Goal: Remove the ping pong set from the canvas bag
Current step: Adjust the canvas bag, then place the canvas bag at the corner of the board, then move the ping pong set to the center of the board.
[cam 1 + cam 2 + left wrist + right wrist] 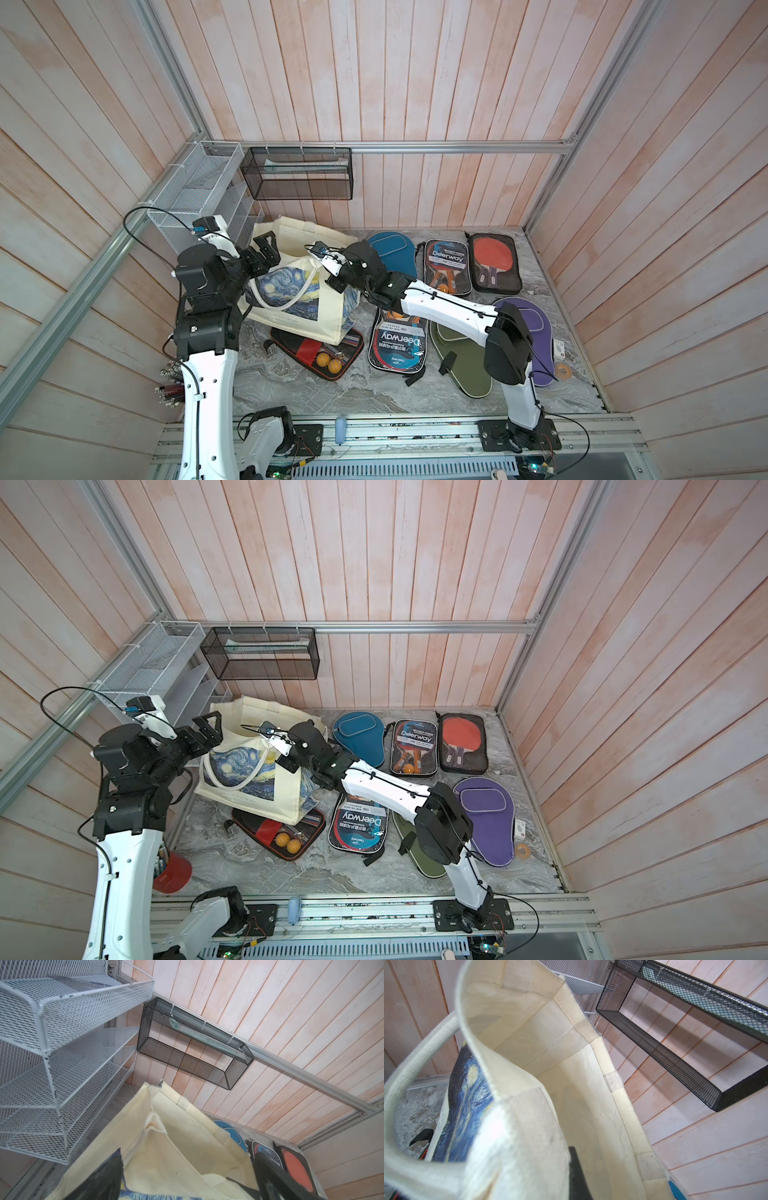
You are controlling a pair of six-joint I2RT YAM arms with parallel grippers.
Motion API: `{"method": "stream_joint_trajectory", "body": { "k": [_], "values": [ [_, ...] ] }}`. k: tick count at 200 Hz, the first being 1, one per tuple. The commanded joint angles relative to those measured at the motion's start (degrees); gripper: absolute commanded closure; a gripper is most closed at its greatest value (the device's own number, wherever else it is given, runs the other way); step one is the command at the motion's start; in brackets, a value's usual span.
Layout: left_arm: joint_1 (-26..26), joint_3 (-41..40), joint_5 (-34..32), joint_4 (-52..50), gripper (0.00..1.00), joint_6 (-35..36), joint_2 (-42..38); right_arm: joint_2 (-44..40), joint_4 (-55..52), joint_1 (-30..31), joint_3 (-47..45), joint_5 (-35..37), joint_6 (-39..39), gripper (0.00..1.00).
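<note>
Both top views show the canvas bag standing mouth-up on the marble tabletop, its starry-night print turned toward the arm bases. The left pincer hangs released, jaws spread wide, just above the bag's rim. The left wrist view looks past its dark fingers into the cream interior. The right pincer is clenched on the rim cloth at the bag's opposite side. In the right wrist view, one finger sits inside the bag against the fabric, with a thick handle looping beside it. What lies deep in the bag cannot be made out. Under the right pincer's arm lies a Deerway paddle case. Nearer the bases than either pincer, a mesh paddle case with two orange balls pokes from beneath the bag.
</note>
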Motion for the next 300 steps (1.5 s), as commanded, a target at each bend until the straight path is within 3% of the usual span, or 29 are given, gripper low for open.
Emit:
{"method": "stream_joint_trajectory", "body": {
  "k": [1,67,75,80,87,91,96,98,128,132,140,147,155,159,161,179,196,239,269,300],
  "values": [
    [0.4,0.0,2.0,-6.0,0.00,-4.7,2.5,-1.4,4.1,1.6,-0.4,2.2,-3.1,1.00],
    [0.3,-7.3,4.4,-0.1,0.00,-7.3,5.7,-0.2,7.5,6.0,-0.4,5.7,-9.9,1.00],
    [0.3,-7.5,5.2,0.4,0.05,-7.2,6.1,0.0,7.5,6.3,-0.2,5.8,-10.1,1.00],
    [0.2,-7.6,5.8,0.7,0.11,-7.0,6.5,0.1,7.5,6.4,-0.1,5.9,-10.2,1.00],
    [0.3,-7.7,6.9,1.3,0.32,-6.8,6.9,0.2,7.5,6.5,0.1,5.9,-10.2,1.00],
    [0.3,-8.0,7.4,1.6,0.56,-6.7,7.0,0.2,7.5,6.5,0.2,5.9,-10.2,1.00],
    [0.3,-8.2,7.6,2.0,0.94,-6.8,7.2,0.2,7.5,6.5,0.3,5.9,-10.1,1.00],
    [0.2,-8.3,7.6,2.0,1.00,-6.9,7.2,0.2,7.5,6.5,0.3,5.9,-10.1,1.00],
    [0.3,-9.6,8.2,3.7,1.00,-6.3,7.1,-0.7,6.4,6.4,1.1,6.7,-10.5,1.00],
    [0.3,-9.7,8.1,4.1,1.00,-6.1,7.0,-0.9,6.0,6.3,1.4,6.5,-10.6,0.96],
    [0.3,-9.7,7.8,5.3,1.00,-5.6,6.6,-1.8,4.5,5.9,2.0,5.9,-10.3,0.76],
    [0.3,-9.4,7.3,6.6,1.00,-5.1,6.5,-2.9,2.8,5.0,2.3,3.9,-9.3,0.48],
    [0.4,-8.6,6.6,8.1,1.00,-4.2,7.0,-4.7,0.3,3.4,2.4,0.3,-7.4,0.23],
    [0.5,-8.0,6.5,8.8,1.00,-3.7,7.3,-5.8,-1.1,2.4,2.5,-1.6,-6.2,0.04],
    [0.6,-7.7,6.5,9.2,1.00,-3.5,7.5,-6.4,-1.7,1.9,2.3,-2.6,-5.5,0.00],
    [0.9,-4.8,7.5,12.9,1.00,-1.0,10.4,-13.5,-6.9,-3.4,-0.6,-12.3,-0.5,0.01],
    [1.4,-1.4,8.3,15.5,1.00,-0.5,13.6,-22.1,-7.7,-8.4,-8.3,-17.0,4.8,0.01],
    [2.5,5.2,10.2,22.2,1.00,1.4,17.7,-35.1,-5.4,-20.3,-29.5,-18.9,19.7,0.01],
    [4.6,7.3,12.5,25.6,1.00,3.1,20.2,-31.0,0.9,-27.2,-36.1,-26.7,31.0,0.01],
    [7.6,7.5,19.1,30.6,1.00,2.1,24.4,-16.2,1.6,-29.0,-28.4,-33.0,35.8,0.01]
  ]
}}
